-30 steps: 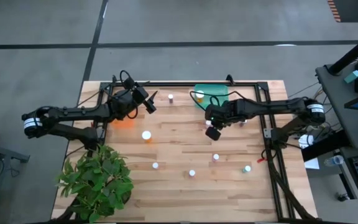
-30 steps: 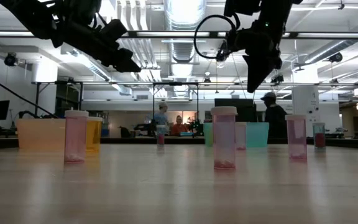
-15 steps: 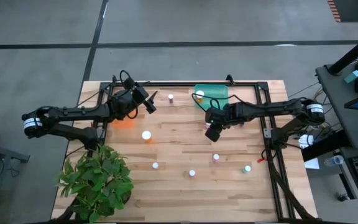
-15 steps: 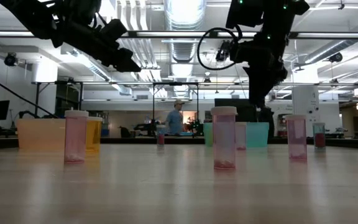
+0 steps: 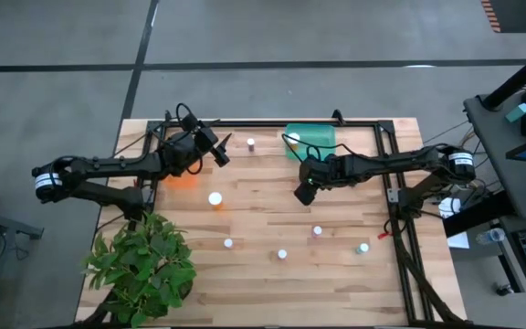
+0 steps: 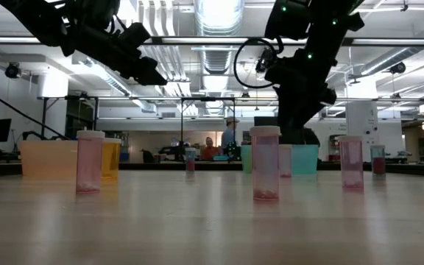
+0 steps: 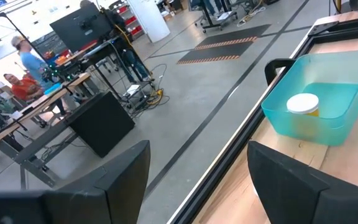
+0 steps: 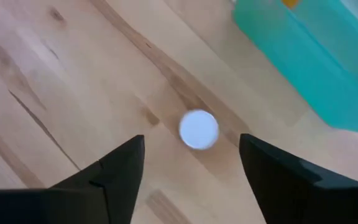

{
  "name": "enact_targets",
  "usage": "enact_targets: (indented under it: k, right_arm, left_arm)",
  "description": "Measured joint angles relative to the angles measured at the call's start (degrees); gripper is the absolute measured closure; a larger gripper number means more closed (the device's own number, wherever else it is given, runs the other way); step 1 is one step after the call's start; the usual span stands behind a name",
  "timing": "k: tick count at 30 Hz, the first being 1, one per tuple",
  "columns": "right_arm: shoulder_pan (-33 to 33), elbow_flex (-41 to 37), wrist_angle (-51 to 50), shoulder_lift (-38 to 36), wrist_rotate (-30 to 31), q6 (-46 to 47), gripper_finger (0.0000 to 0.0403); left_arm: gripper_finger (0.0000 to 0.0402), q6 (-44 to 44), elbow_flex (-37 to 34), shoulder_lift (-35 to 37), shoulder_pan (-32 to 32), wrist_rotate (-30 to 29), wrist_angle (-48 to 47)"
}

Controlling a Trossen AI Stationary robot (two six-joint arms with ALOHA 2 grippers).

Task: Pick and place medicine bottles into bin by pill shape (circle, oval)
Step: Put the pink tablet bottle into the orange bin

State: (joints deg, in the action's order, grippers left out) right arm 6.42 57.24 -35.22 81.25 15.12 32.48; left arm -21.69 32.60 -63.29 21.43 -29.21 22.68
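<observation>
Since a second ago the right gripper (image 5: 305,191) has pulled from about 375,213 toward 9 o'clock, and its fingers have spread from closed to wide apart, holding nothing. Left arm unchanged.

Left to right in the high view: left gripper (image 5: 221,153) hovers at the table's (image 5: 254,274) far-left part, fingers apart, empty. Just at its 7 o'clock sits the orange bin (image 5: 181,178); contents can't be told from above. In the low view the orange bin (image 6: 47,158) looks translucent and nothing is clearly seen inside. A white-capped bottle (image 5: 215,198) stands at the bin's 4 o'clock, another (image 5: 228,243) nearer the front edge, one (image 5: 250,143) by the far rail. A potted plant (image 5: 142,263) fills the front-left corner.

Centre: teal bin (image 5: 310,140) at the far edge holds one bottle with white cap and orange body (image 5: 292,140), lying at the bin's 9 o'clock end; left wrist view shows the same bottle (image 7: 303,104) inside the teal bin (image 7: 291,127). The right gripper hangs at the bin's 6 o'clock, just off it. Right wrist view: a white cap (image 8: 198,129) on the wood below, between the spread fingers (image 8: 117,168), not touched, teal bin (image 8: 303,68) close by.

Front right: three more bottles (image 5: 282,254), (image 5: 317,231), (image 5: 362,247) stand apart on the wood.
</observation>
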Motion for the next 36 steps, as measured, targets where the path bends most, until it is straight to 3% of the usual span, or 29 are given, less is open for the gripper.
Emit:
enact_targets:
  k: [6,36]
  right_arm:
    - [0.15,-1.82,1.55,-0.02,5.13,3.99,0.014]
    - [0.11,-4.01,5.99,-0.02,5.52,6.54,0.0153]
  left_arm:
    - [0.0153,-0.02,0.0,0.0,0.0,0.0,-0.02]
    - [0.0153,-0.15,0.04,0.0,0.0,0.0,0.0]
